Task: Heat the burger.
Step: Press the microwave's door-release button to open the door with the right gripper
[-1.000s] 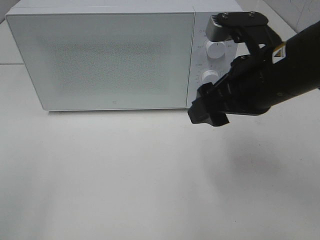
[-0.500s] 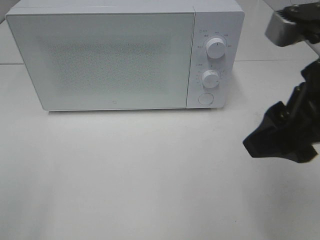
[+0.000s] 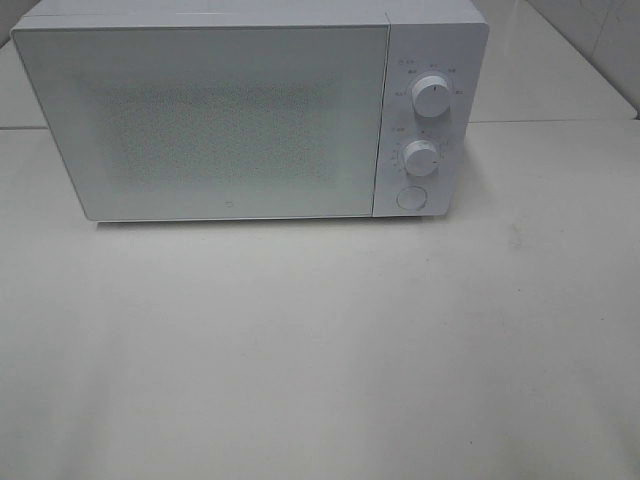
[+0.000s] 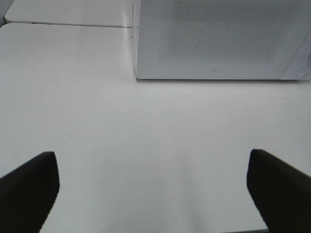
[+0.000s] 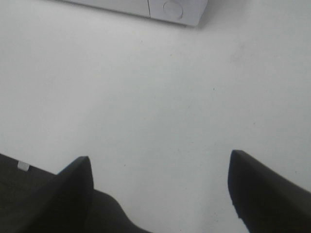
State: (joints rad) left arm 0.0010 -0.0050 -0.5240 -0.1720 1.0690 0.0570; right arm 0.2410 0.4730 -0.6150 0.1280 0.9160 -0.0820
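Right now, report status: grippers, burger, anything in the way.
Left gripper open, empty. Right gripper open, empty. Burger not in view; microwave door shut. No obstruction seen.

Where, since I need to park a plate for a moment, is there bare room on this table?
The table in front of the microwave is bare, from its closed door out to the near edge, and so is the strip right of its knob panel. Nothing is crowded; only the microwave fills the back.
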